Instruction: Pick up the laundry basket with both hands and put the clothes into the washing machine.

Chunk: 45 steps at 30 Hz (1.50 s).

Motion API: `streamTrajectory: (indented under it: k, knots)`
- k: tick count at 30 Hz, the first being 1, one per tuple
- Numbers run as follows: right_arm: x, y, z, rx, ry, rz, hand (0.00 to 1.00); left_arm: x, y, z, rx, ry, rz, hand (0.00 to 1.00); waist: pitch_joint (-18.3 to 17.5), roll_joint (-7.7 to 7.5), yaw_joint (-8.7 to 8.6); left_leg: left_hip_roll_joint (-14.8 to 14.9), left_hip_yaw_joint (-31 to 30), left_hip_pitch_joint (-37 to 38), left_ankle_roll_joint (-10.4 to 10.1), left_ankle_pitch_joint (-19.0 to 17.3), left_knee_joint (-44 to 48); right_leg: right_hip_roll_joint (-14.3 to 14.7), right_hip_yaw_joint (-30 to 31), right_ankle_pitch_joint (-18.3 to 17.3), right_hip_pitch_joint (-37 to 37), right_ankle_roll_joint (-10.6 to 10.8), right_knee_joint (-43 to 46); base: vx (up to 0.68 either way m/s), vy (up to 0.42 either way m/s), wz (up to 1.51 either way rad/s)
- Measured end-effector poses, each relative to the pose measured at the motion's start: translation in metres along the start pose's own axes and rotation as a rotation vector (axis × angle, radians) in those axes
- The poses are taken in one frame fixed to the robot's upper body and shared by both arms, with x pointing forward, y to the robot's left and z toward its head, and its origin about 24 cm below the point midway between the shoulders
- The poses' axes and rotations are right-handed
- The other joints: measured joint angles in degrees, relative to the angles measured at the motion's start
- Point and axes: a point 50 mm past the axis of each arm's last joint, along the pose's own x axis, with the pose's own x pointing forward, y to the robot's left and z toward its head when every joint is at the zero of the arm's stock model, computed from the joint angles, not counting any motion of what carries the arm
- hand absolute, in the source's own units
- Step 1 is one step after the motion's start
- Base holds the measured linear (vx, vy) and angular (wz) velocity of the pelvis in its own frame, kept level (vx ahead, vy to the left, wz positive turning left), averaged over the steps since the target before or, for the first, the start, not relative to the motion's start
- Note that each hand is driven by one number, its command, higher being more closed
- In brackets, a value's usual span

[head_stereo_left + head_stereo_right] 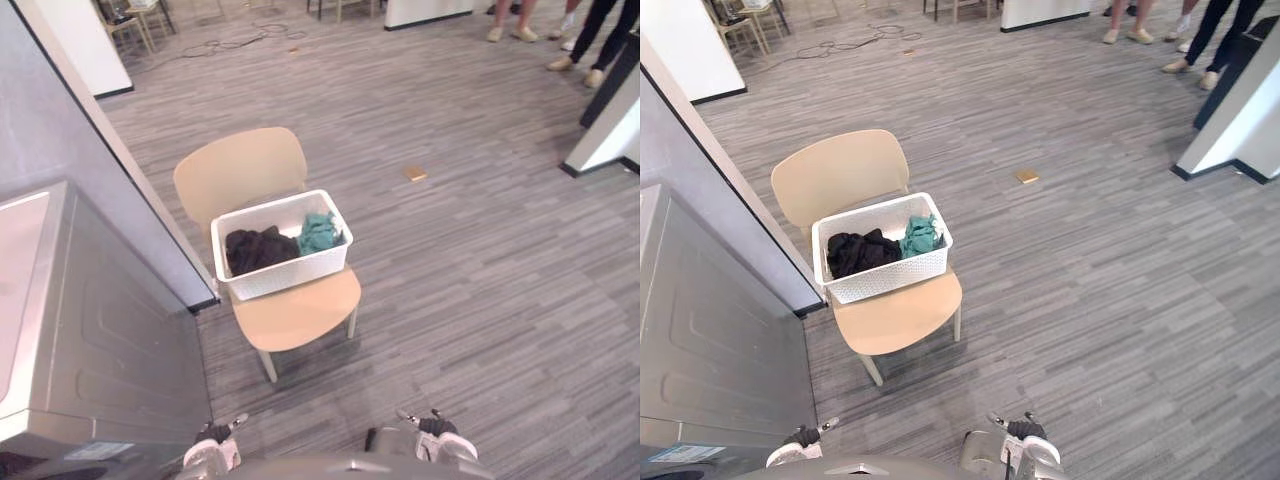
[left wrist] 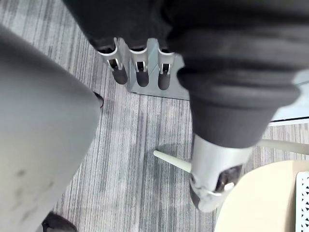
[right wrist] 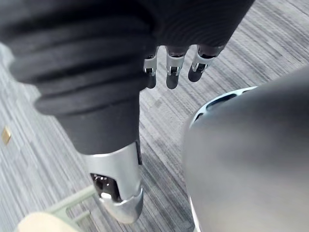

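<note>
A white laundry basket (image 1: 285, 270) stands on a beige chair (image 1: 300, 315) in the middle of the room. Inside lie dark clothes (image 1: 258, 248) and a teal garment (image 1: 319, 233). The grey washing machine (image 1: 100, 320) is at the near left, close beside the chair. My left hand (image 2: 140, 72) hangs low beside the chair's leg (image 2: 171, 162), fingers straight and empty, well short of the basket. My right hand (image 3: 169, 67) hangs over the carpet in the same way, open with nothing in it.
A grey partition (image 1: 90, 150) runs along the left behind the washing machine. A small tan object (image 1: 415, 173) lies on the carpet past the chair. People's feet (image 1: 520, 32) stand at the far right, beside a white pillar (image 1: 610, 135). Chairs (image 1: 130, 25) and cables sit far back.
</note>
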Motion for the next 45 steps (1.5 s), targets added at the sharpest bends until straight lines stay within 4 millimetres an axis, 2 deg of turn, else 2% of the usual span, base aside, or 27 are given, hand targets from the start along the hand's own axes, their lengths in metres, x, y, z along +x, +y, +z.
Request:
streamTrajectory:
  k: [1, 2, 4, 5, 6, 8, 9, 10, 11, 12, 13, 15, 16, 20, 23, 25, 27, 29, 32, 34, 35, 36, 39, 41, 45]
  knots:
    - [-0.001, 0.004, 0.002, -0.043, -0.014, 0.021, 0.0, 0.0, 0.001, 0.001, 0.002, -0.004, -0.002, 0.0, 0.02, -0.06, 0.21, 0.45, -0.53, -1.31, -0.63, 0.43, 2.31, 0.37, -0.73, -0.34, 0.72, -0.42, -0.44, 0.16, -0.217, 0.42]
    - [-0.003, 0.016, 0.011, -0.119, -0.066, 0.073, 0.0, 0.0, 0.002, 0.005, 0.01, -0.024, -0.003, 0.0, 0.17, -0.23, 0.26, 1.11, -2.11, -4.97, -1.04, 0.9, 8.92, 0.93, -1.83, -0.68, 2.1, -0.87, -1.41, 0.17, -0.227, 0.33]
    - [-0.009, 0.034, 0.037, -0.199, -0.198, 0.152, 0.0, 0.0, 0.004, 0.013, 0.01, -0.065, 0.001, 0.0, 1.08, -0.86, 0.31, 1.08, -2.95, -12.58, -0.86, 4.16, 22.98, 1.0, -2.75, -0.64, 4.31, -1.29, -2.99, 0.17, -0.157, 0.19]
    - [-0.012, 0.041, 0.043, -0.214, -0.23, 0.181, 0.0, -0.001, 0.003, 0.015, 0.013, -0.073, -0.001, 0.0, 1.19, -0.93, 0.47, 0.92, -2.55, -14.07, -0.72, 3.31, 26.18, 0.76, -2.79, -0.51, 5.02, -1.49, -3.63, 0.12, -0.024, -0.08]
    - [-0.016, 0.048, 0.058, -0.238, -0.303, 0.22, 0.0, -0.001, 0.002, 0.018, 0.034, -0.085, -0.004, 0.0, 1.28, -1.05, 0.79, -0.11, -0.68, -16.35, 0.54, -0.77, 29.69, 0.35, -2.74, -0.08, 6.46, -1.54, -5.23, 0.11, 0.048, -0.1]
    - [-0.021, 0.051, 0.069, -0.234, -0.362, 0.232, 0.0, -0.001, 0.003, 0.019, 0.056, -0.093, -0.003, 0.0, 1.47, -1.33, 0.53, -1.13, 3.07, -16.96, 1.55, -3.2, 25.17, -0.38, -2.86, 0.26, 7.7, -1.02, -6.34, 0.12, 0.1, -0.03]
    - [-0.025, 0.052, 0.078, -0.23, -0.404, 0.233, 0.0, -0.001, 0.003, 0.02, 0.069, -0.095, 0.0, 0.0, 1.56, -1.36, 0.36, -1.51, 5.47, -16.89, 2.13, -3.23, 18.26, -0.8, -2.96, 0.64, 8.24, -0.32, -7.32, 0.11, 0.19, -0.03]
    - [-0.029, 0.052, 0.089, -0.231, -0.458, 0.233, 0.0, -0.001, 0.003, 0.019, 0.072, -0.092, 0.004, 0.0, 1.54, -1.14, 0.06, -2.32, 5.51, -16.72, 3.95, 0.21, 9.51, -0.94, -2.79, 0.76, 7.78, 0.79, -7.48, 0.11, 0.214, -0.09]
    - [-0.031, 0.051, 0.095, -0.24, -0.486, 0.231, 0.0, 0.0, 0.004, 0.019, 0.071, -0.092, 0.006, 0.0, 1.63, -1.25, 0.12, -2.84, 5.23, -16.58, 0.92, 0.81, 7.92, -1.09, -2.06, 0.68, 7.4, 1.72, -7.34, 0.12, 0.222, -0.15]
    - [-0.036, 0.058, 0.103, -0.25, -0.53, 0.25, 0.0, 0.001, 0.01, 0.026, 0.08, -0.11, 0.022, 0.0, 2.08, -3.04, 0.2, -5.17, 6.16, -15.6, 1.7, 1.32, 6.47, -2.27, -0.31, 1.17, 7.0, 2.96, -8.27, 0.15, 0.255, -0.15]
    - [-0.044, 0.065, 0.111, -0.262, -0.582, 0.274, 0.0, 0.002, 0.019, 0.03, 0.093, -0.119, 0.044, 0.0, 2.47, -3.97, 0.07, -6.51, 6.82, -15.87, 2.29, 1.61, 5.69, -3.32, 0.21, 2.5, 7.04, 4.06, -10.15, 0.15, 0.244, -0.12]
    - [-0.057, 0.07, 0.127, -0.295, -0.68, 0.278, 0.0, 0.004, 0.029, 0.031, 0.132, -0.109, 0.071, 0.0, 2.1, -5.22, -0.01, -8.12, 6.99, -15.79, 2.81, 1.88, 4.63, -4.34, 0.53, 4.39, 7.94, 4.75, -13.37, 0.11, 0.205, -0.01]
    - [-0.066, 0.072, 0.14, -0.308, -0.756, 0.273, 0.0, 0.004, 0.035, 0.029, 0.19, -0.095, 0.089, 0.0, 2.28, -5.08, 0.15, -9.14, 7.16, -15.24, 3.51, 2.32, 3.24, -4.93, 0.71, 5.51, 8.71, 5.15, -15.32, 0.09, 0.156, 0.06]
    - [-0.094, 0.084, 0.187, -0.387, -0.993, 0.247, 0.0, 0.004, 0.046, 0.014, 0.257, -0.031, 0.137, 0.0, 3.35, -4.88, 0.83, -10.26, 8.41, -14.0, 4.42, 2.96, 0.95, -5.48, 1.65, 7.37, 9.35, 5.8, -18.06, 0.03, 0.077, -0.09]
    - [-0.118, 0.09, 0.222, -0.463, -1.174, 0.192, 0.0, 0.004, 0.046, 0.016, 0.283, -0.043, 0.149, 0.0, 4.35, -5.11, 1.64, -10.24, 7.96, -14.02, 4.54, 4.82, -1.5, -5.08, 1.21, 8.05, 8.85, 5.4, -18.61, -0.03, -0.014, 0.06]
    - [-0.133, 0.097, 0.246, -0.507, -1.29, 0.138, 0.0, 0.004, 0.045, 0.022, 0.299, -0.064, 0.157, 0.0, 5.67, -5.32, 1.63, -10.19, 7.22, -14.04, 4.39, 6.46, -3.56, -4.62, 0.6, 8.57, 8.7, 5.1, -19.34, -0.06, -0.034, 0.13]
    - [-0.16, 0.11, 0.284, -0.563, -1.462, 0.062, 0.0, 0.004, 0.042, 0.034, 0.3, -0.113, 0.167, 0.0, 7.98, -5.42, 2.01, -9.8, 6.58, -15.61, 4.47, 8.38, -5.2, -3.92, 0.38, 9.58, 6.8, 4.78, -19.62, -0.13, -0.018, 0.07]
    - [-0.177, 0.119, 0.311, -0.601, -1.557, 0.005, 0.0, 0.003, 0.037, 0.043, 0.297, -0.154, 0.149, 0.0, 9.85, -5.14, 3.05, -9.7, 6.38, -16.69, 4.52, 9.69, -6.12, -3.64, 0.42, 10.45, 5.46, 4.56, -19.78, -0.14, 0.009, 0.04]
    - [-0.197, 0.132, 0.349, -0.67, -1.636, -0.075, 0.0, 0.003, 0.03, 0.058, 0.284, -0.198, 0.16, 0.0, 12.61, -5.19, 4.44, -9.67, 5.03, -18.7, 4.62, 11.36, -6.79, -3.4, -0.46, 11.07, 3.87, 4.52, -19.64, -0.1, 0.012, 0.17]
    - [-0.222, 0.138, 0.383, -0.699, -1.693, -0.146, 0.0, 0.002, 0.026, 0.074, 0.277, -0.24, 0.169, 0.0, 16.08, -6.21, 5.11, -9.31, 3.91, -20.86, 4.54, 12.6, -6.79, -2.95, -1.31, 11.75, 2.29, 4.17, -19.46, -0.14, 0.007, 0.21]
    - [-0.228, 0.139, 0.391, -0.706, -1.703, -0.162, 0.0, 0.002, 0.025, 0.077, 0.277, -0.248, 0.172, 0.0, 16.54, -6.41, 5.38, -9.23, 3.73, -21.6, 4.53, 12.88, -6.78, -2.84, -1.4, 11.95, 1.61, 4.07, -19.42, -0.14, 0.005, 0.08]
    - [-0.244, 0.139, 0.41, -0.738, -1.726, -0.214, 0.0, 0.002, 0.021, 0.086, 0.267, -0.269, 0.17, 0.0, 18.34, -6.52, 5.92, -9.18, 3.37, -23.18, 4.6, 13.68, -6.77, -2.75, -1.83, 12.46, 0.24, 3.91, -19.36, -0.08, 0.007, 0.06]
    - [-0.261, 0.14, 0.431, -0.781, -1.733, -0.283, 0.0, 0.001, 0.016, 0.096, 0.241, -0.295, 0.171, 0.0, 21.05, -6.45, 6.6, -9.25, 2.17, -24.67, 4.66, 14.35, -6.7, -2.71, -2.75, 12.86, -0.49, 3.87, -19.37, -0.08, 0.01, 0.13]
    - [-0.265, 0.139, 0.436, -0.783, -1.731, -0.299, 0.0, 0.0, 0.013, 0.099, 0.242, -0.307, 0.167, 0.0, 21.07, -6.41, 7.56, -9.16, 1.75, -26.32, 4.59, 14.64, -6.63, -2.51, -3.0, 12.96, -1.92, 3.73, -19.27, -0.03, 0.002, 0.1]
    - [-0.255, 0.133, 0.443, -0.797, -1.66, -0.332, 0.0, -0.001, 0.007, 0.106, 0.22, -0.332, 0.16, 0.0, 21.38, -5.95, 7.98, -9.15, -0.61, -29.82, 4.39, 15.44, -6.49, -2.25, -5.25, 12.98, -3.91, 3.69, -19.22, -0.01, -0.012, 0.2]
